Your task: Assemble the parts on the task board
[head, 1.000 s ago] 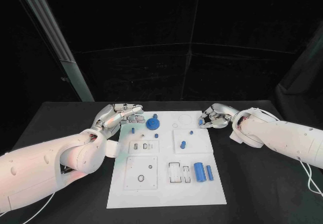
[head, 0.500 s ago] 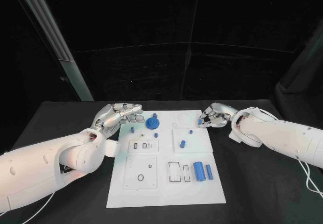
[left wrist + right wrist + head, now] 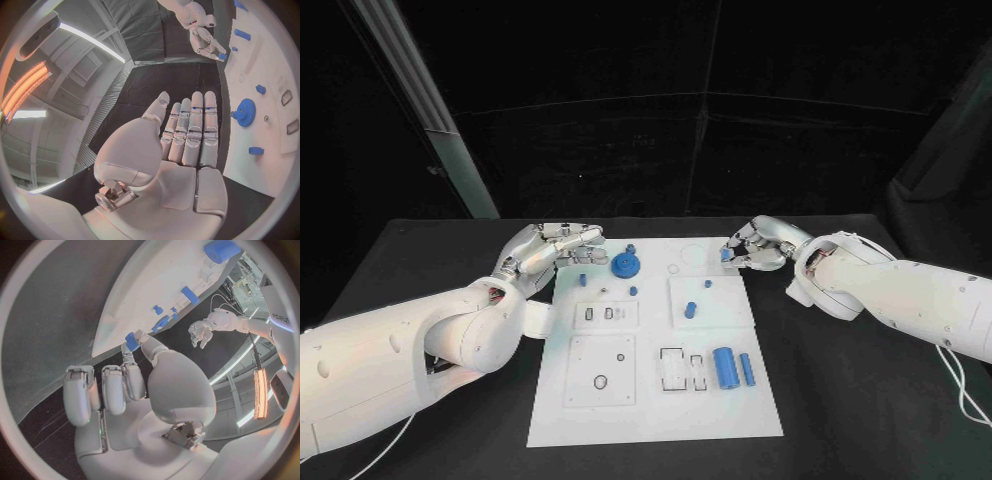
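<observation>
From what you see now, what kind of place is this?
Probably a robotics test lab: a white task board with small blue parts such as a gear lies on a black table, dark curtains stand behind, and strip lights hang overhead.

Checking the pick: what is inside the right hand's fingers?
The right hand pinches a small blue part at the task board edge; its far side is covered by fingertips.

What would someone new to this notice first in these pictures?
Probably the white task board in the middle of the black table, dotted with blue parts, the largest a blue cylinder toward its near right corner. Next, the two hands at the board's far corners: the left hand open, the right hand pinching a small blue part.
</observation>
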